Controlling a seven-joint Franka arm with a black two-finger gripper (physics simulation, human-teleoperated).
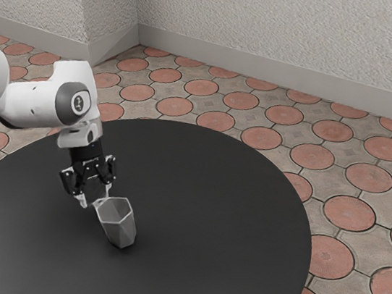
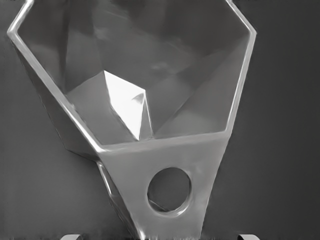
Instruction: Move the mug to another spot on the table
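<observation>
Lining up on the mug (image 1: 117, 222): my gripper (image 1: 96, 197) sits low over the handle (image 2: 167, 190), arm coming in from the exterior view's left.
Mug position: standing on the black table (image 1: 230, 217), close to the middle of the top, well in from the edge.
Handle: a flat tab with a round hole, pointing toward my hand, which is why I'm approaching from this side.
Jaws: open, one fingertip (image 2: 70, 236) either side of the handle, a gap showing on both sides; nothing gripped yet.
Mug contents: empty, just grey facets down to the bottom.
Next, I reckon: close on the handle, lift, carry to bare tabletop further right.
</observation>
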